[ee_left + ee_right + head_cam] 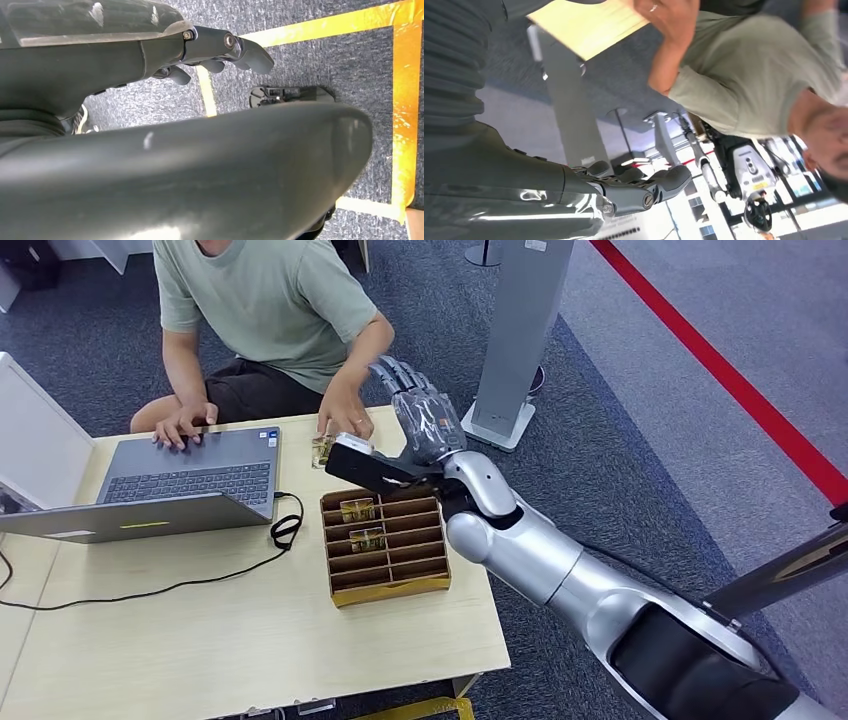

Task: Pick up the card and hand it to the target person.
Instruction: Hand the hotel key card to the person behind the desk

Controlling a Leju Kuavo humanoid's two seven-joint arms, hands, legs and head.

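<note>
A pale wooden worktop (250, 630) holds a brown cardboard slotted organiser box (385, 545) with two small clear-wrapped yellowish cards (358, 509) standing in its slots. A third such card (322, 451) lies on the worktop just beyond the box, touching the fingers of a seated person in a sage-green T-shirt (270, 300), whose other hand rests on an open grey laptop (190, 480). The robot's silver right hand (425, 415) is raised above the box's far corner, fingers spread and holding nothing. The left hand (220, 50) hangs over carpet, fingers curled, apparently empty. The card looks light, thin and stiff, its wrap probably slippery; pinching its upper edge seems best. No writing is legible.
</note>
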